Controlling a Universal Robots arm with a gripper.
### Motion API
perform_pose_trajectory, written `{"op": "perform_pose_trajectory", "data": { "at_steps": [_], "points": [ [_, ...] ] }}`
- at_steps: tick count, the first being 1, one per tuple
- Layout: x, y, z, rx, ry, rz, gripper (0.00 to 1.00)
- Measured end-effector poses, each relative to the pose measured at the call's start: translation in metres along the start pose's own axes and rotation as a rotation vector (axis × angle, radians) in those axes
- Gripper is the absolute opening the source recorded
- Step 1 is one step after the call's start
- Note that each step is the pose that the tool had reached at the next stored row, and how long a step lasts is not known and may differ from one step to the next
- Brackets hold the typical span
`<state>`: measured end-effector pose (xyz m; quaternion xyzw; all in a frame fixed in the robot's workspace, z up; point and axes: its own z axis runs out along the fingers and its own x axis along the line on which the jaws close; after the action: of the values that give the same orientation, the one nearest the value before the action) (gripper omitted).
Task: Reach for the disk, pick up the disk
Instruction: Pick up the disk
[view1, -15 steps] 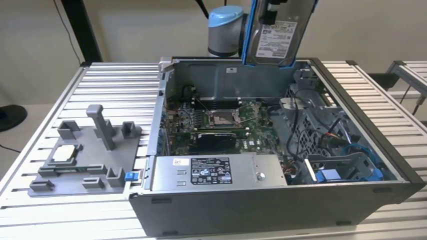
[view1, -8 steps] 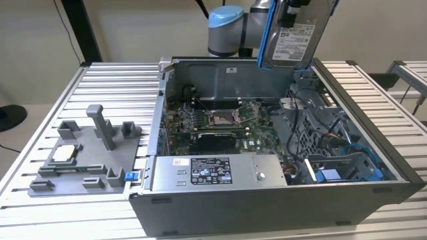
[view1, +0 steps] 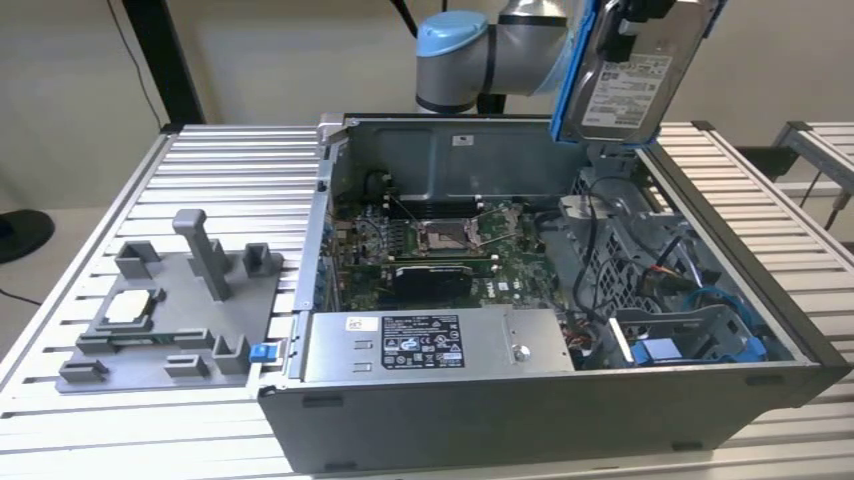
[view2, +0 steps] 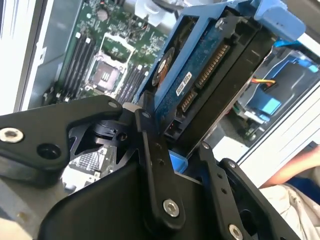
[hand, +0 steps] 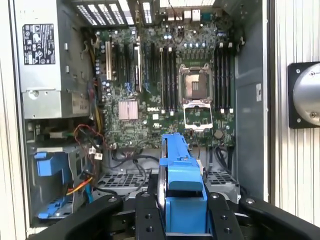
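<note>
The exterior view sits off the table, high up, looking down into the open case (view1: 534, 400). Both wrist views ride close behind the gripper (hand: 182, 220), aimed down past it. All three catch the motherboard (view1: 441, 240) inside.

The disk (view1: 627, 85) shows dull grey metal, blue plastic rails; the hand (view2: 172, 150) matt black.

arm (view1: 487, 55): grey tube, light-blue joint cap | hand (view2: 172, 150): black linkage bars (silver screws)
</note>
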<state>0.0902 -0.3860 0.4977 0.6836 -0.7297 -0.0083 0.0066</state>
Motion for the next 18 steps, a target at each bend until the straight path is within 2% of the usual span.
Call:
{"op": "perform_pose_trajectory", "data": {
  "at_steps": [6, 8, 11, 18],
  "points": [
    [0.0007, -0.0013, -0.0001, 0.0000, 0.0001, 0.000, 0.00],
    [0.0041, -0.0016, 0.0000, 0.0000, 0.0000, 0.000, 0.00],
    [0.0145, -0.0022, 0.0000, 0.0000, 0.0000, 0.000, 0.00],
    [0.0461, -0.0043, 0.0009, 0.0000, -0.0001, 0.000, 0.00]
  ]
}}
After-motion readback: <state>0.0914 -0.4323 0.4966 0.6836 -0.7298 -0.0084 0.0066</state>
